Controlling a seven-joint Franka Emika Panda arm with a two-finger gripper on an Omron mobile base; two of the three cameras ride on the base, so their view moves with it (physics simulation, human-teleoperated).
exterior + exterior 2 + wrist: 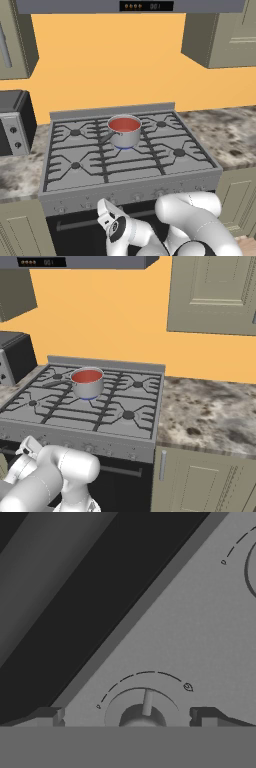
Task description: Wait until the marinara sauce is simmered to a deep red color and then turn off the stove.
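Marinara sauce [123, 124] in its saucepan [125, 136] sits red on the stove [80, 186], centre-far burner lit blue. Pincer [128, 716] wide, straddling a front knob [142, 716], apparently poised for shut-off.

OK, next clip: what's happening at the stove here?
A small steel saucepan of red marinara sauce sits on the stove, over the centre burner with a blue flame under it. The arm is low in front of the range. In the hand view its open gripper faces the front panel, fingertips on either side of one knob, not clearly touching it.
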